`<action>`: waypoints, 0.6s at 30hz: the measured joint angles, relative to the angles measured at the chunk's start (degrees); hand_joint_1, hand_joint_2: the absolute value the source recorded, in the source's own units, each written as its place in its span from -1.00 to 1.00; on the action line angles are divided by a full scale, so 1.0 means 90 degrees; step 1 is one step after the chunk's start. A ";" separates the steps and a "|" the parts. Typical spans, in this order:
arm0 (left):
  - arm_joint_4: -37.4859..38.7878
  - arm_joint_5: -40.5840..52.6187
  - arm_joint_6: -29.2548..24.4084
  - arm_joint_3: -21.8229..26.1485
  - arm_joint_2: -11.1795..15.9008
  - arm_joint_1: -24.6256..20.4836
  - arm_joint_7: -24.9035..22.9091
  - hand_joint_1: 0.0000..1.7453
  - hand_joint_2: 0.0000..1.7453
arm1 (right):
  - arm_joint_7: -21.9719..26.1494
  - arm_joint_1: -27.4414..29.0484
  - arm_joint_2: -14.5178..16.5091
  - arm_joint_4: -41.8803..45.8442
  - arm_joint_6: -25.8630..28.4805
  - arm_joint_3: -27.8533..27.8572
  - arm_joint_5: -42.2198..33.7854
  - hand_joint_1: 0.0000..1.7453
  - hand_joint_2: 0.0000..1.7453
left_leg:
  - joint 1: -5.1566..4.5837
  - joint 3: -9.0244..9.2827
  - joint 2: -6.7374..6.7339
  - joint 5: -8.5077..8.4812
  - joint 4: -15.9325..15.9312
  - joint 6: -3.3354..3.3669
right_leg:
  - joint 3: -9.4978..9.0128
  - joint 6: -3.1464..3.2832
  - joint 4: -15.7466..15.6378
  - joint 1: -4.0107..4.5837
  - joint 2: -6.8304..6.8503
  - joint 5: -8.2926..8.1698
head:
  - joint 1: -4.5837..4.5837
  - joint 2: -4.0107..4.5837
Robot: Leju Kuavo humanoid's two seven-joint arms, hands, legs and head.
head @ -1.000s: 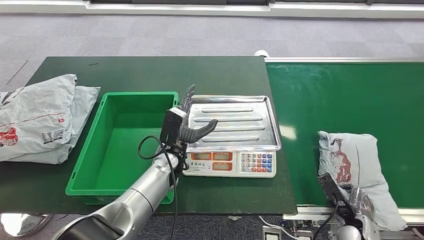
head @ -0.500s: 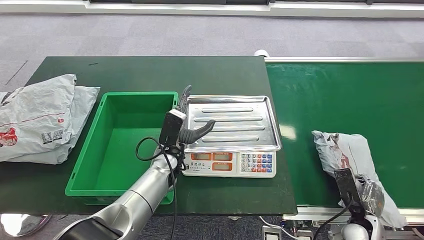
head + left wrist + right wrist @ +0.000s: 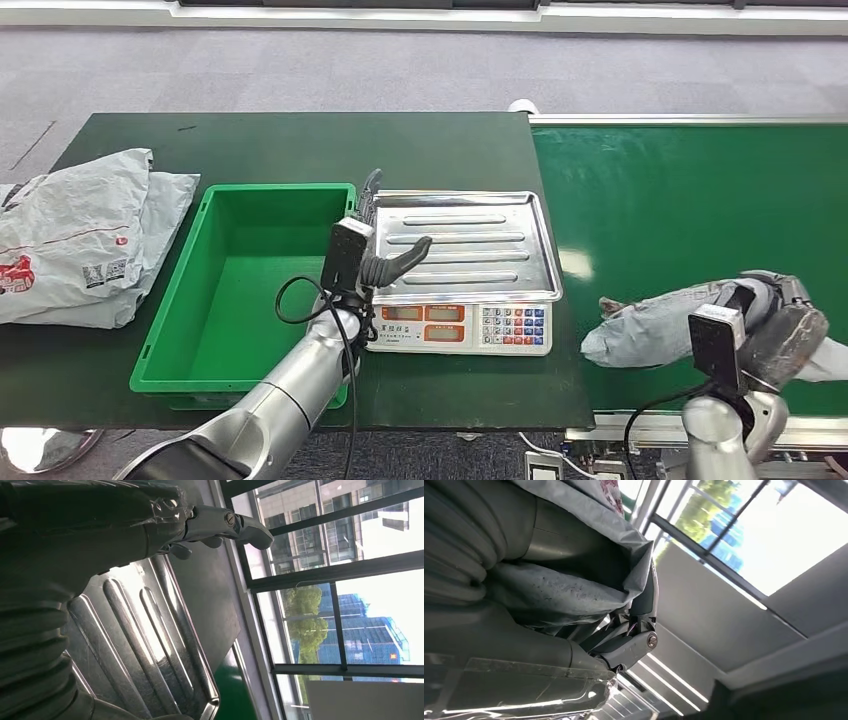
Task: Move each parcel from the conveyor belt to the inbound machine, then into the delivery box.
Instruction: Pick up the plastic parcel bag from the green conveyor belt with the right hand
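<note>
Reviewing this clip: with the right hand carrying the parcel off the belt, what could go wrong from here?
The grey parcel is a limp bag held by the right hand near one end, so it could sag or slip. The left hand hovers open over the scale tray and may get in the way of the drop.

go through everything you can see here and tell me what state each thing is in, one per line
left hand: open, holding nothing, over the near left corner of the scale tray
right hand: grips the grey parcel
grey parcel: held, its free end pointing towards the scale
scale tray: nothing on it
scale displays: lit, digits too small to read
green bin: empty
grey bags: lying on the table left of the bin
</note>
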State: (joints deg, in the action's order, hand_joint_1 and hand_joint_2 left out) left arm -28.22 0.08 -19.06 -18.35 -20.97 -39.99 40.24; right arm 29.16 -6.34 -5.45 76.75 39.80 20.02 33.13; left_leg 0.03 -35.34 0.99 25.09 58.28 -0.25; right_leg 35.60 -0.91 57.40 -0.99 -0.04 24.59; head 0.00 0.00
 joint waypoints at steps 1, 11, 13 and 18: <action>0.0001 -0.0064 0.0007 -0.0013 -0.0004 -0.0003 0.0000 -1.00 1.00 | 0.0105 -0.0034 0.0040 0.0070 0.0001 0.0000 0.0015 1.00 1.00 | 0.0000 0.0000 0.0000 0.0000 0.0000 0.0000 | 0.0000 0.0000 0.0000 0.0000 0.0000 0.0000 | 0.0000 0.0000; -0.0003 -0.0272 -0.0038 -0.0197 -0.0029 -0.0045 0.0004 -1.00 1.00 | 0.0164 -0.0673 0.0301 0.0347 0.0001 -0.0001 0.0598 1.00 1.00 | -0.0002 -0.0001 0.0000 -0.0001 0.0000 0.0001 | -0.0001 -0.0001 0.0001 -0.0003 0.0000 -0.0001 | 0.0000 0.0000; -0.0027 -0.0191 -0.0058 -0.0202 -0.0031 -0.0047 0.0004 -1.00 1.00 | 0.0078 -0.0920 0.0305 0.0319 0.0001 -0.0004 0.0690 1.00 1.00 | -0.0002 -0.0001 0.0000 -0.0002 0.0001 0.0000 | -0.0002 -0.0001 0.0001 -0.0003 0.0000 -0.0002 | 0.0000 0.0000; -0.0066 -0.0116 -0.0061 -0.0202 -0.0033 -0.0050 0.0005 -1.00 1.00 | -0.0014 -0.1368 0.0305 0.0220 0.0001 -0.0029 0.0775 1.00 1.00 | -0.0002 0.0000 0.0002 -0.0003 0.0001 -0.0001 | -0.0002 0.0000 0.0002 -0.0002 0.0001 -0.0002 | 0.0000 0.0000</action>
State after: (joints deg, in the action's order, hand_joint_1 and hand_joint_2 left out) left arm -28.81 -0.97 -19.61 -20.17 -21.27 -40.43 40.28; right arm 29.04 -18.65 -2.71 78.72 39.80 19.76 40.11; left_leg 0.02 -35.34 1.01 25.06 58.29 -0.26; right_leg 35.58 -0.91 57.42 -1.00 -0.03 24.57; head 0.00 0.00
